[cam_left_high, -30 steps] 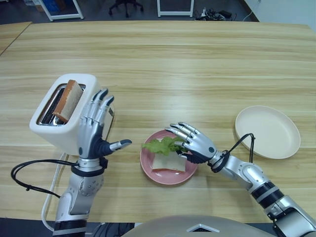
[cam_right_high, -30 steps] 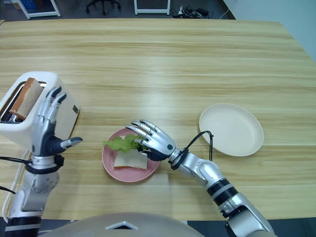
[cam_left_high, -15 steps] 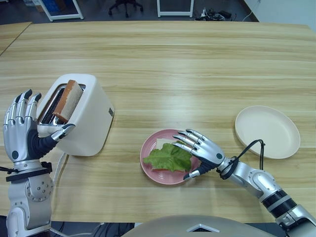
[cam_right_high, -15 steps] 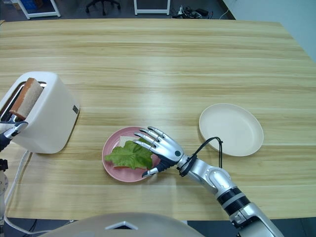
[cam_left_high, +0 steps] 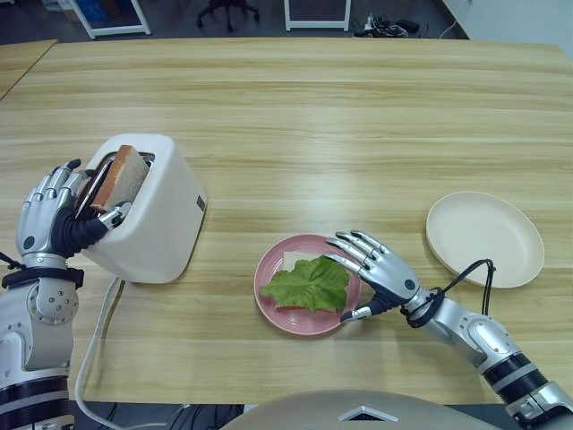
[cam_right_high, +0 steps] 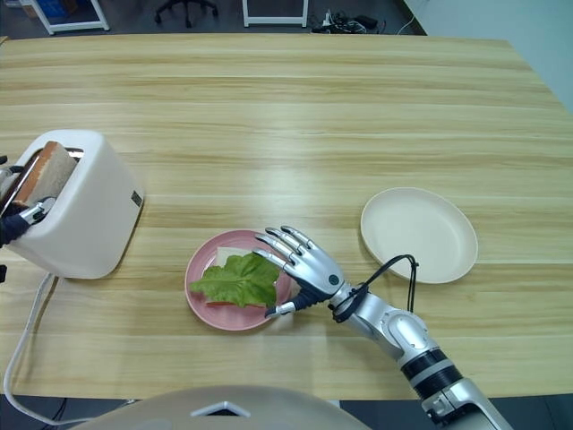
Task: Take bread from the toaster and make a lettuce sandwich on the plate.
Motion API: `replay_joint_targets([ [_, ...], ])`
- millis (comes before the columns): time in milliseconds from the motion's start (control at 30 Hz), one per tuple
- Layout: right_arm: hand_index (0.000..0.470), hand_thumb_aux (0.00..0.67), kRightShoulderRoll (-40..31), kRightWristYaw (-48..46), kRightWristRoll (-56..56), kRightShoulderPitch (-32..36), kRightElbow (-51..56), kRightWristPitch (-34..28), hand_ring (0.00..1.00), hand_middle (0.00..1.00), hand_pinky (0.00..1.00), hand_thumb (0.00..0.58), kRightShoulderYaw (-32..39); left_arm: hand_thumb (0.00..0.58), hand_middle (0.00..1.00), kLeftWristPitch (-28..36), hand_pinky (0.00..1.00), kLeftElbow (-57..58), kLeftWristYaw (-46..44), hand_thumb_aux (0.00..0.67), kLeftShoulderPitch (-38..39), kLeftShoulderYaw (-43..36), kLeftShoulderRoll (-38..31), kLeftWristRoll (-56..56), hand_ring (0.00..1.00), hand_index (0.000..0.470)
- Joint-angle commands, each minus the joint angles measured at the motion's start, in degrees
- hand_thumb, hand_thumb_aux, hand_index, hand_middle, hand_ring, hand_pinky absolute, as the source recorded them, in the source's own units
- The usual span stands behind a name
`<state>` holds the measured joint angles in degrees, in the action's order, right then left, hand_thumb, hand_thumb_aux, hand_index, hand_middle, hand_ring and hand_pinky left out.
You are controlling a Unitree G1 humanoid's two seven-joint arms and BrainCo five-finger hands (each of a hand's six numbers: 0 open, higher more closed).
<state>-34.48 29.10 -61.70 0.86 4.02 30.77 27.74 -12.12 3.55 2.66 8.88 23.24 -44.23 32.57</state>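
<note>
Bread is seen in two places. One browned slice (cam_left_high: 121, 175) is stood on edge in a slot of the white toaster (cam_left_high: 152, 215), with its upper part raised above the top. The toaster is set at the left of the wooden table (cam_left_high: 313, 116), and its white cord (cam_left_high: 97, 327) is trailed from its near side toward the table's front edge. The left hand (cam_left_high: 55, 210) is held against the toaster's upper left edge, just beside the browned slice; whether the slice is gripped cannot be told.

A white slice (cam_left_high: 292, 262) is laid flat in the pink plate (cam_left_high: 309, 324), near the front middle of the table. A green lettuce leaf (cam_left_high: 309, 285) is spread on top of it, so that most of the white slice is covered and only its far corner and near edge are shown. The leaf is kept within the plate's rim.

The right hand (cam_left_high: 383, 273) is held at the pink plate's right rim, palm down, with its fingers (cam_left_high: 358, 249) released and spread and nothing grasped. The fingertips are stretched over the leaf's right edge, though contact cannot be made out.

A cream plate (cam_left_high: 488, 242) is set on the table to the right, apart from the pink plate. A black cable loop (cam_left_high: 466, 273) is seen at the right wrist, between the two plates.
</note>
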Motion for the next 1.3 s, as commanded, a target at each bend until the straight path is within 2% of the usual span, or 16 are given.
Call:
replay_joint_targets([
  [33, 0.0, 0.0, -1.3, 0.1, 1.0, -1.4, -0.9, 0.6, 0.0, 0.0, 0.0, 0.0, -1.2, 0.58, 0.0, -1.2, 0.0, 2.6, -2.4, 0.67, 2.0, -2.0, -1.7, -0.8, 0.0, 0.47],
  [100, 0.0, 0.0, -1.4, 0.2, 1.3, -1.8, -1.3, 0.7, 0.0, 0.0, 0.0, 0.0, -1.8, 0.58, 0.24, -2.9, 0.24, 1.9, -3.2, 0.67, 3.2, -2.5, -2.4, -1.6, 0.24, 0.47],
  [133, 0.0, 0.0, -1.4, 0.2, 1.5, -1.9, -1.5, 0.7, 0.0, 0.0, 0.0, 0.0, -2.1, 0.58, 0.52, -3.8, 0.52, 1.6, -3.5, 0.67, 3.5, -2.9, -2.8, -1.9, 0.52, 0.47],
  [167, 0.0, 0.0, -1.4, 0.1, 1.6, -1.9, -1.6, 0.8, 0.0, 0.0, 0.0, 0.0, -2.3, 0.58, 0.93, -4.8, 0.93, 1.3, -3.6, 0.67, 3.8, -3.2, -3.1, -2.1, 0.93, 0.47],
  [200, 0.0, 0.0, -1.2, 0.2, 1.6, -1.9, -1.7, 0.7, 0.0, 0.0, 0.0, 0.0, -2.4, 0.58, 1.0, -5.5, 1.0, 0.9, -3.3, 0.67, 4.0, -3.2, -3.3, -2.0, 1.0, 0.47],
  [567, 0.0, 0.0, 0.2, 2.0, 1.3, -2.5, -1.0, 0.2, 0.0, 0.0, 0.0, 0.0, -2.8, 0.58, 1.0, -5.3, 1.0, 2.7, 16.5, 0.67, -1.6, -2.3, -1.7, 5.7, 1.0, 0.47],
  [733, 0.0, 0.0, 0.8, 4.0, 1.0, -2.7, -0.2, -0.4, 0.0, 0.0, 0.0, 0.0, -3.2, 0.58, 1.0, -7.9, 1.0, 2.2, 28.6, 0.67, -6.6, -0.6, 0.5, 5.7, 1.0, 0.47],
  [867, 0.0, 0.0, 1.0, 5.3, 1.0, -2.8, 0.0, -0.8, 0.0, 0.0, 0.0, 0.0, -3.4, 0.58, 1.0, -11.3, 1.0, 0.7, 31.4, 0.67, -8.6, -0.7, 2.6, 2.7, 1.0, 0.47],
  [1000, 0.0, 0.0, 0.9, 6.5, 1.2, -3.3, -0.4, -1.3, 0.0, 0.0, 0.0, 0.0, -4.1, 0.58, 1.0, -13.8, 1.0, -5.2, 30.9, 0.67, -9.1, 0.5, 5.8, -2.4, 1.0, 0.47],
  [1067, 0.0, 0.0, 1.0, 7.4, 1.5, -3.6, -0.5, -1.4, 0.0, 0.0, 0.0, 0.0, -4.6, 0.58, 1.0, -15.4, 1.0, -11.6, 27.0, 0.67, -7.8, -1.3, 7.9, -7.5, 1.0, 0.47],
  [1167, 0.0, 0.0, 1.3, 8.6, 2.7, -3.5, -1.5, -0.6, 0.0, 0.0, 0.0, 0.0, -5.4, 0.58, 1.0, -17.1, 1.0, -19.3, 17.3, 0.67, -3.2, -9.8, 11.6, -17.5, 1.0, 0.47],
  [1300, 0.0, 0.0, 1.3, 9.9, 6.7, -4.4, -5.5, 4.2, 0.0, 0.0, 0.0, 0.0, -6.5, 0.58, 1.0, -16.9, 1.0, -20.0, 3.9, 0.67, 3.8, -24.7, 16.4, -27.6, 1.0, 0.47],
])
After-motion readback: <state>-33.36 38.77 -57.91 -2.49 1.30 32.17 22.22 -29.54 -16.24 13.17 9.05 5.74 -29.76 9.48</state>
